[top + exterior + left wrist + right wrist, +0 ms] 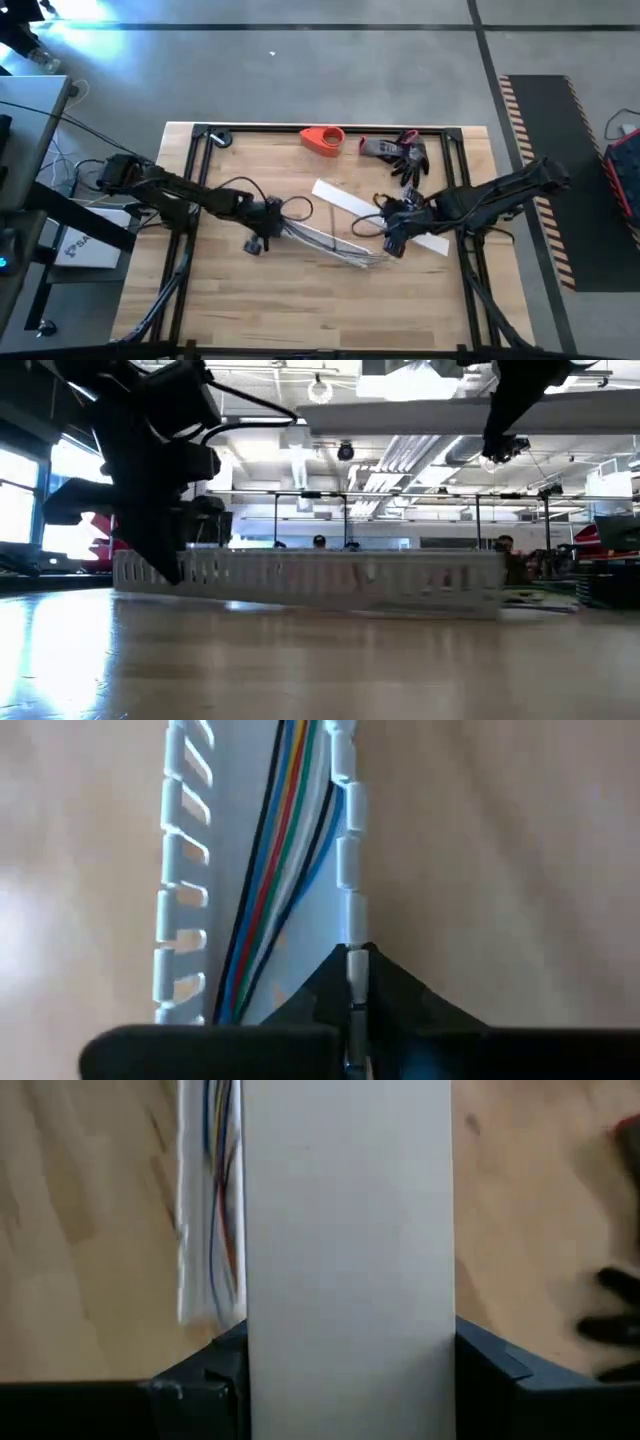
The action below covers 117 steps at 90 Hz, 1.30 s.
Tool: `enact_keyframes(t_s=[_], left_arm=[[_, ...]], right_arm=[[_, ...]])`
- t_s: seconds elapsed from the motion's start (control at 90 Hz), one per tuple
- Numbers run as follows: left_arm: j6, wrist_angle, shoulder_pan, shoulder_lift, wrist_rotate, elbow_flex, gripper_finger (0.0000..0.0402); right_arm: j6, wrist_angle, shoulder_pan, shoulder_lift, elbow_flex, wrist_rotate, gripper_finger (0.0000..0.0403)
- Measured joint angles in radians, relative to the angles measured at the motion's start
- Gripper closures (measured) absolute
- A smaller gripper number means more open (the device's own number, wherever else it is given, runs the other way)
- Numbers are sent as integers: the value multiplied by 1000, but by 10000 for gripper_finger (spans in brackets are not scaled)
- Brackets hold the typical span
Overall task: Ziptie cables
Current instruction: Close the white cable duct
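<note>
Wooden table (300,290) held cables (262,900) inside a slotted channel (185,870); left gripper (262,215) clamped its wall, right gripper (395,235) clasped a flat white strip (345,1230).

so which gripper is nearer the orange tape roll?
Left, by a small margin. The right gripper, shut on the flat white strip, sits right of and below the orange tape roll; the left gripper sits at the channel's left end, slightly nearer.

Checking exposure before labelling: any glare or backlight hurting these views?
Low view: bright windows behind, left arm silhouetted, table mirrors glare. High view: glare on floor top left, table evenly lit. Left wrist view: cables evenly lit, colours distinct. Right wrist view: white strip bright, no hard shadows.
</note>
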Motion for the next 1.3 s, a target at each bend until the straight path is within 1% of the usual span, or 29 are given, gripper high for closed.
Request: enact_keyframes(t_s=[0.078, 0.2, 0.356, 0.478, 0.556, 0.611, 0.667, 0.722, 0.778, 0.856, 0.944, 1.0, 1.044, 1.133, 1.222, 1.3], left_arm=[[53, -105, 48, -26, -44, 0, 395], [94, -206, 134, -63, -48, 0, 369], [1, -279, 223, -145, -33, 0, 308], [-65, -308, 250, -227, 15, 11, 258], [-140, -282, 249, -266, 62, 34, 234], [-220, -203, 235, -275, 115, 42, 225], [-268, -100, 209, -269, 182, 41, 221], [-273, 25, 170, -245, 228, 41, 221], [-242, 165, 125, -206, 235, 41, 221], [-189, 376, 64, -116, 200, 41, 220], [-181, 614, 25, 14, 151, 44, 212], [-164, 705, 23, 98, 144, 71, 204], [-143, 726, 24, 162, 142, 107, 194], [-117, 700, 36, 276, 142, 197, 172], [-96, 617, 49, 367, 142, 288, 147], [-43, 523, 57, 435, 142, 359, 125]], right_arm=[[36, -27, 26, 33, 0, -4, 210], [98, -52, 75, 73, -1, -4, 210], [172, -93, 143, 86, -1, -4, 210], [225, -148, 187, 87, -1, 0, 210], [233, -164, 204, 87, -1, 0, 210], [214, -166, 209, 87, -1, 1, 210], [181, -171, 211, 87, -1, 3, 210], [158, -184, 206, 87, -1, 4, 210], [148, -202, 202, 87, -1, 7, 210], [154, -245, 202, 87, -1, 7, 210], [178, -297, 203, 87, -1, -26, 210], [193, -320, 212, 87, -1, -57, 210], [205, -328, 219, 87, -1, -73, 210], [226, -329, 236, 87, -2, -90, 210], [247, -329, 251, 88, -1, -112, 210], [274, -328, 265, 88, -2, -116, 210]])
